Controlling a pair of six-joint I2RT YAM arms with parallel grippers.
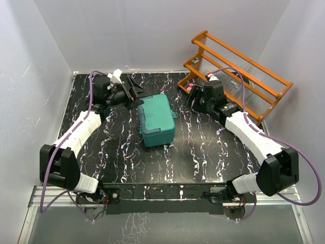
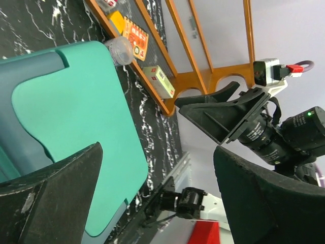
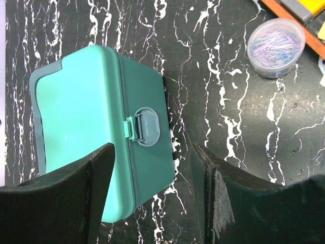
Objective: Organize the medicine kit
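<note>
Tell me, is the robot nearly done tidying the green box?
Barely started. The medicine kit is latched shut. The left end effector and right end effector hover open beside it, empty. Left to do, probably: open it and pack the clear tub and boxes on the orange rack.

Teal-green medicine kit (image 1: 156, 120), white-veined black table (image 1: 203, 147), orange rack (image 1: 237, 71).

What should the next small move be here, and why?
Probably ease the right claw forward to the latch. The kit is shut, and its latch faces that open claw and lies just ahead of it. The left claw, also open, is at the kit's other side.
</note>
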